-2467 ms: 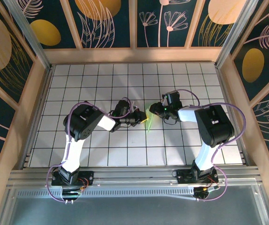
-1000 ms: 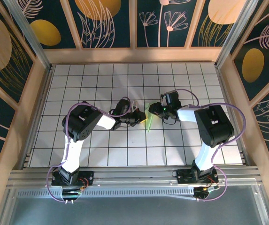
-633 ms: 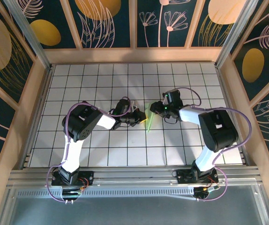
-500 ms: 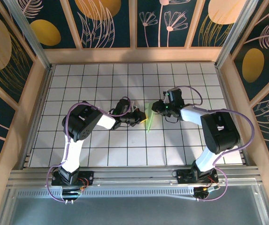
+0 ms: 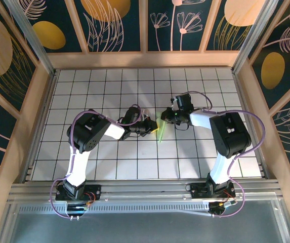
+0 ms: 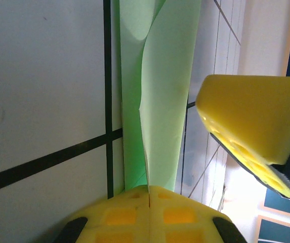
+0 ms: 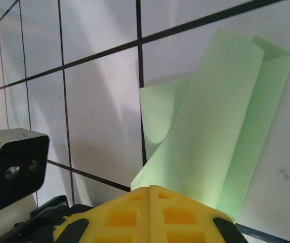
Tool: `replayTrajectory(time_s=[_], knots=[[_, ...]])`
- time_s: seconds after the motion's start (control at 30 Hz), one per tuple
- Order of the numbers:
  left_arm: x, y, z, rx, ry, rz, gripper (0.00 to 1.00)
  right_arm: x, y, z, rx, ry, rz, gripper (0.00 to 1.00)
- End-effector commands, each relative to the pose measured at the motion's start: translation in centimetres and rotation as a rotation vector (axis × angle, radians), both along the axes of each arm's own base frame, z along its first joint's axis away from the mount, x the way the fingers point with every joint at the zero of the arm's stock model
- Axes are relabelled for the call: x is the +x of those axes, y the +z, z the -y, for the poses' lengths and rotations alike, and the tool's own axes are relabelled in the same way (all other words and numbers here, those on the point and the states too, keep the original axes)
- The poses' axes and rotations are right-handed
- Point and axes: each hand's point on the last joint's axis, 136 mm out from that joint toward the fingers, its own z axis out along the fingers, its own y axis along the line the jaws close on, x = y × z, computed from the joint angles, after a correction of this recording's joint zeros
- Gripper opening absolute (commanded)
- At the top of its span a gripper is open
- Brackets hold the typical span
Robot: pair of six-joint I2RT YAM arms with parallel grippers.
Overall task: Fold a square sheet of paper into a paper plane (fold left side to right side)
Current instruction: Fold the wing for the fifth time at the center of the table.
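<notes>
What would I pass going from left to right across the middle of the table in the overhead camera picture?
left arm → left end effector → green paper → right end effector → right arm

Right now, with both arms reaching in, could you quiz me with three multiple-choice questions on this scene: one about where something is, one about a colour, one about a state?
1. Where is the paper?
A) in a far corner
B) near the middle of the table, between the left gripper and the right gripper
C) down by the arm bases

2. What colour is the paper?
A) pale green
B) pink
C) white

3. How is the left gripper?
A) wide open above the paper
B) holding a pen
C) shut on the paper

Answers:
1 B: the top view shows it between the two grippers.
2 A: both wrist views show pale green.
3 C: the left wrist view shows its yellow fingers closed with the paper between them.
</notes>
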Motion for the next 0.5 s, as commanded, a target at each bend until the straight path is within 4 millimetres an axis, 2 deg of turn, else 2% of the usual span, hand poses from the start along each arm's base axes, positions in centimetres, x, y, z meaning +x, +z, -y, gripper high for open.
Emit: replayTrajectory(time_s=[0.0, 0.47], knots=[[-0.6, -5.8, -2.5, 0.171, 0.055, -0.092, 0.00, -0.4, -0.8, 0.1, -0.020, 0.007, -0.007, 0.04], [-0.6, -6.1, -2.6, 0.179, 0.058, -0.102, 0.00, -1.0, -2.5, 1.0, -0.056, -0.016, -0.039, 0.01]])
